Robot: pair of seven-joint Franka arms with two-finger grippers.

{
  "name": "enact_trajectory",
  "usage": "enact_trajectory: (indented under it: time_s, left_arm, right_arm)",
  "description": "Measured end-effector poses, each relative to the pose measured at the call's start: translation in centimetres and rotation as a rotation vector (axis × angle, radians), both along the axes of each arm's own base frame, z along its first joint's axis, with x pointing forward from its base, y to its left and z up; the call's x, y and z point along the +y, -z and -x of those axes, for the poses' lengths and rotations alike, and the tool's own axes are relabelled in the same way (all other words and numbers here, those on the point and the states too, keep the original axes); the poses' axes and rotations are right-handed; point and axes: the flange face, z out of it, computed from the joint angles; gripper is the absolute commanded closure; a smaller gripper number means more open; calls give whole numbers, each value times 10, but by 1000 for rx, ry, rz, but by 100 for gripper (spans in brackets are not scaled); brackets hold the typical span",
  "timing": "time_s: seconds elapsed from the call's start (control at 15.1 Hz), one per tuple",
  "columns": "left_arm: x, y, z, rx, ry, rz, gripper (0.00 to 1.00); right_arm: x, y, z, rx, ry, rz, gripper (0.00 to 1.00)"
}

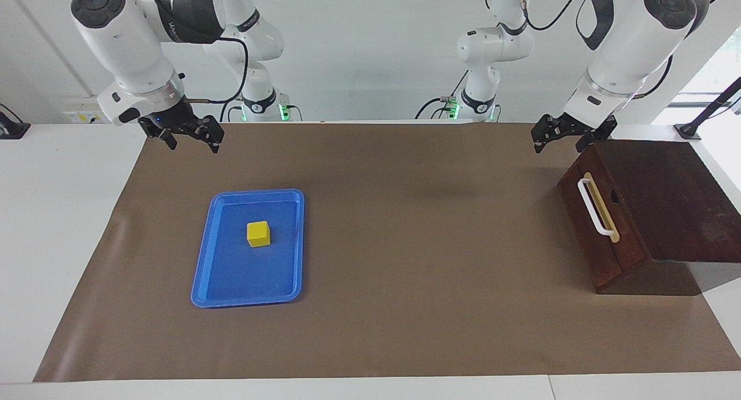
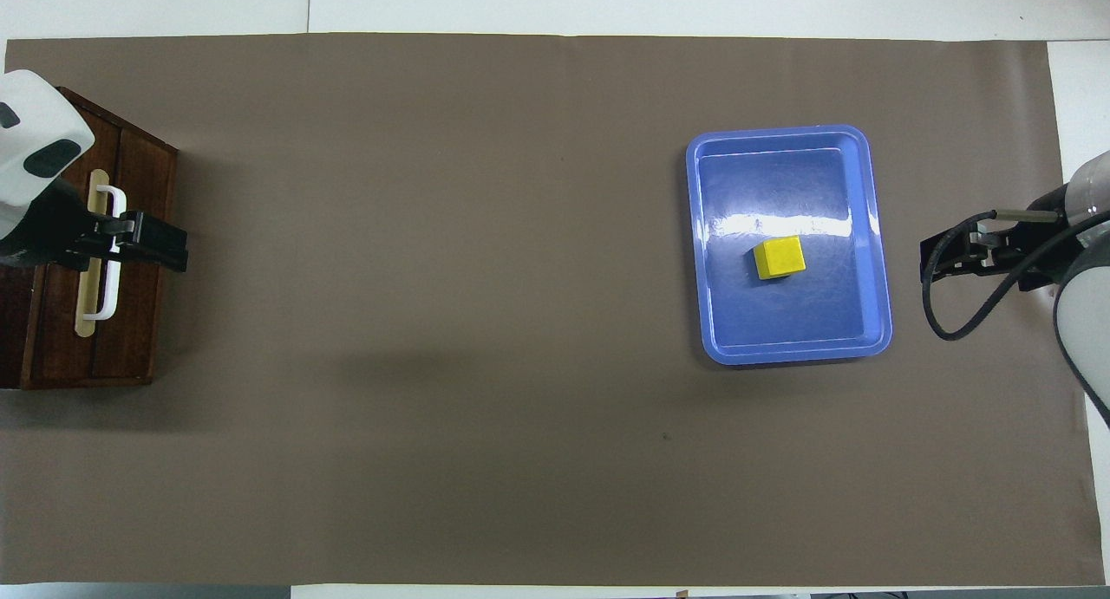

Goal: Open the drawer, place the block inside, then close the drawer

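1. Drawer [image 1: 602, 215] is shut, at the left arm's end of the surface, white handle [image 1: 595, 208] running nearer-to-farther.
2. Left claw [image 1: 570, 135], fingers apart, hangs over the drawer box's handle, so it's closest.
3. Block [image 1: 259, 234] sits in the blue tray [image 1: 202, 267]; right claw [image 1: 188, 135], also apart and empty, waits above the surface.

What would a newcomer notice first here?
Probably the yellow block, sitting in the blue tray toward the right arm's end of the table. Next, the dark wooden drawer, closed, with its white handle, at the left arm's end. Both end effectors hang open and empty: left by the drawer box, right raised near the tray.
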Motion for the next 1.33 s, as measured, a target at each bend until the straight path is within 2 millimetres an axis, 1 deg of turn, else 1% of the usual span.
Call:
enact_trajectory:
  time_s: [0.6, 0.86, 1.0, 1.06, 1.2, 1.33]
  left_arm:
    - [0, -1, 0, -4, 1, 1, 0]
    - [0, -1, -7, -57, 3, -4, 0]
    - [2, 8, -12, -97, 21, -60, 0]
    - [3, 15, -14, -118, 37, -104, 0]
    - [5, 31, -20, -156, 65, -161, 0]
    - [8, 52, -24, -182, 92, -202, 0]
  right_arm:
    - [0, 1, 1, 13, 1, 0, 0]
    - [-1, 0, 1, 6, 2, 0, 0]
    - [-3, -2, -3, -26, 13, 0, 0]
    - [-4, -3, -4, -39, 49, 3, 0]
    - [-4, 0, -8, -48, 177, 10, 0]
    - [-4, 13, -15, -33, 360, -18, 1]
